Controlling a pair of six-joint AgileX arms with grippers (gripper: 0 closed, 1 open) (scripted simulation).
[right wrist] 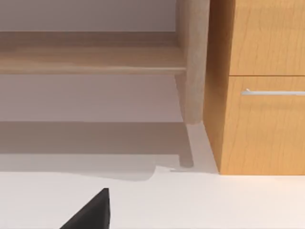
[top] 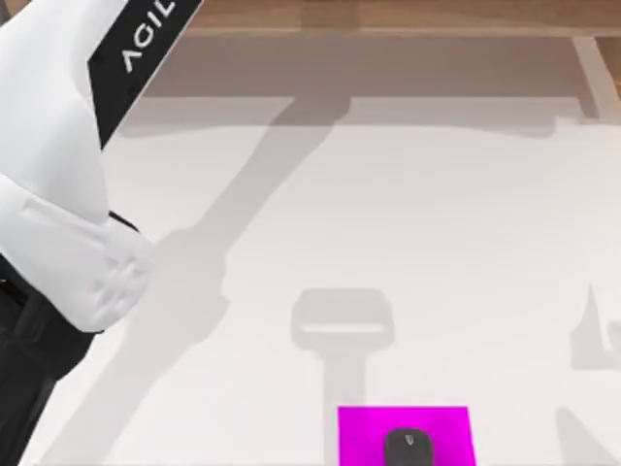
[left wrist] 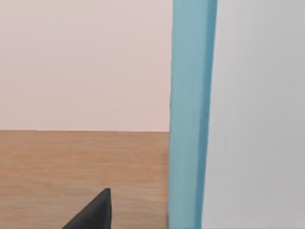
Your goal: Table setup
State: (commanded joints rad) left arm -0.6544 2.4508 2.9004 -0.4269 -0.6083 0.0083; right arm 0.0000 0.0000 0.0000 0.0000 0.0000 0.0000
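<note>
One flat matte white table [top: 408,243]

Rendered office-like setting: white desk [top: 388,243], black mouse [top: 408,449] on magenta pad [top: 359,432], wooden drawer cabinet [right wrist: 257,95] alongside.

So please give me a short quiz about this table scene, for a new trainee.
1. True or false: the black mouse lies on the magenta pad.
2. Which arm reaches over the top view's left side of the white table? A) left arm B) right arm
3. Fill in: the wooden cabinet in the right wrist view has a ____ handle.

Key: 1 true; 2 A; 3 metal bar.
</note>
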